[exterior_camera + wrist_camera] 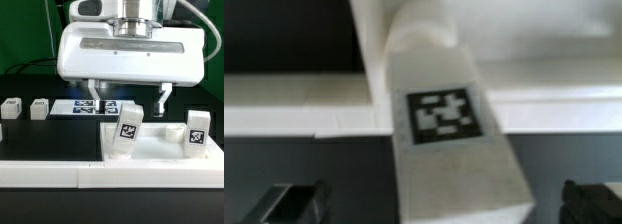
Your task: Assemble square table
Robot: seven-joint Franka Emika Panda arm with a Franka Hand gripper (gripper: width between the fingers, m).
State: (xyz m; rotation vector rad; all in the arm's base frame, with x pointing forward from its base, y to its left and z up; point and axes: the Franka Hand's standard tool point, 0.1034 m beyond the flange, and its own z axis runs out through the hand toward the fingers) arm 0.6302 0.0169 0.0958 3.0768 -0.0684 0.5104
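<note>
A: So where's the slab (165, 152) in the exterior view?
B: Around 5 o'clock on the table (40, 135), with a first leg (128, 128) leaning and a second leg (197, 135) standing upright on it. Two loose legs (11, 107) sit at 9 o'clock.
A: And the tool (130, 100)?
B: At 12 o'clock, hanging over the first leg, spread wide, gripping nothing. Wrist view shows a tagged leg (441, 115) between its fingers (295, 200), untouched.

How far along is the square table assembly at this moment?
Done: two legs are on the square slab, the centre leg leaning and the second leg upright; seating unconfirmed. In hand: the open gripper straddles the centre leg without gripping. Left: two loose legs sit off the slab at the exterior view's left.
</note>
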